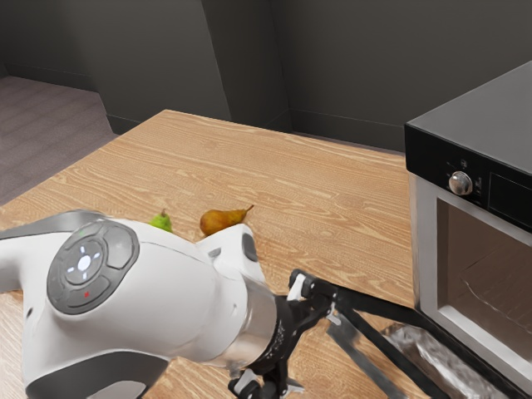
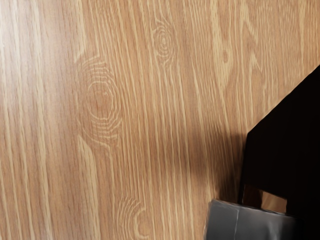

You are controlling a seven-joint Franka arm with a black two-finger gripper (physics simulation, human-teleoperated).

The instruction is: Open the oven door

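Note:
My gripper (image 1: pixel 287 328) is at the outer end of the oven door (image 1: pixel 382 307), overlapping its far corner in the exterior view; whether it touches the door cannot be made out. The door is swung down and out from the oven (image 1: pixel 424 241), its black frame around a glassy panel, and the cavity behind it is exposed. In the wrist view a black part of the door (image 2: pixel 285 145) lies over the wood, with a blurred grey piece (image 2: pixel 250 222) at the lower edge. My hand hides the door's far corner.
Beyond my arm on the wooden table (image 1: pixel 307 174) lie a brown pear (image 1: pixel 223 220) and a green pear (image 1: pixel 161 222), partly hidden by the arm. The oven's knob (image 1: pixel 460 183) is above the cavity. Dark walls stand behind the table.

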